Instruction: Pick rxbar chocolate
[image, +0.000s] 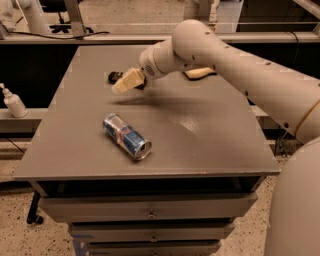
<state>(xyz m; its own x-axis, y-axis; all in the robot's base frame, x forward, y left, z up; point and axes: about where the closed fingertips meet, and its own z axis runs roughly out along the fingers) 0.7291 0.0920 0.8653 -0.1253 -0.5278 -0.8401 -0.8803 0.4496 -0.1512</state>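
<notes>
Grey metal drawers (150, 210) sit shut under the near edge of the table (210, 145), their contents hidden. On the tabletop, near and left of centre, a blue-silver drink can (126, 136) lies on its side, its top end pointing to the near right. It is well apart from everything else.

Farther back and left of centre, the cream gripper (127, 81) hangs low over the rxbar chocolate (115, 77) and covers most of it. Whether the gripper is released or clenched cannot be told. A dark end of the bar shows just left of the gripper, and a dark strip shows at its right side. The bar's long axis therefore seems to run roughly left to right, flat on the table.

The white arm (240, 65) reaches in from the right and partly hides a yellow sponge (200, 73) at the far side. Off the table at far left stands a white bottle (13, 102).
</notes>
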